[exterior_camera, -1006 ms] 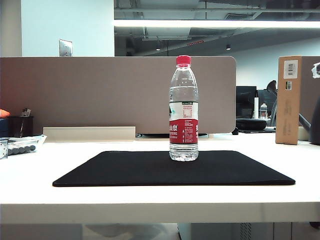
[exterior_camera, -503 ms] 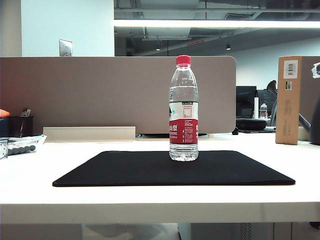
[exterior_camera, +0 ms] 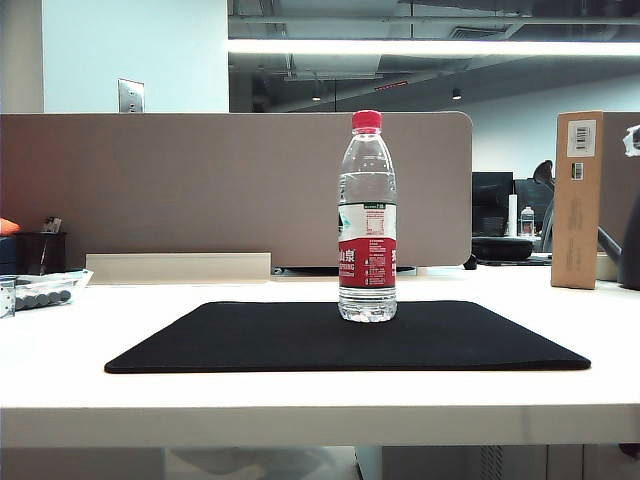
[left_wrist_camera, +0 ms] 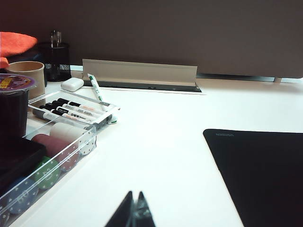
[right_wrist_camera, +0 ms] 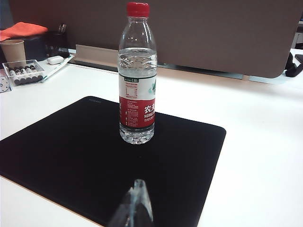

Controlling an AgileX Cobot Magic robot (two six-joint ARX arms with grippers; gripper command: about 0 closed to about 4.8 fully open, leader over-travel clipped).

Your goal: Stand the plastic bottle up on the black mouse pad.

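The plastic bottle [exterior_camera: 367, 220] [right_wrist_camera: 137, 75] stands upright on the black mouse pad [exterior_camera: 340, 337] [right_wrist_camera: 94, 161], clear and ribbed, with a red cap and a red, white and green label. Nothing touches it. My right gripper [right_wrist_camera: 138, 185] is shut and empty, its tips together over the pad's near part, well short of the bottle. My left gripper [left_wrist_camera: 135, 195] is shut too, above bare white table beside the pad's corner [left_wrist_camera: 265, 175]. Neither gripper shows in the exterior view.
A clear tray of markers and coloured round chips lies at the table's left, with a paper cup [left_wrist_camera: 28, 75] and a black mesh pen cup [left_wrist_camera: 56, 59] behind it. A grey partition [exterior_camera: 240, 190] backs the table. A cardboard box [exterior_camera: 578, 200] stands at the right.
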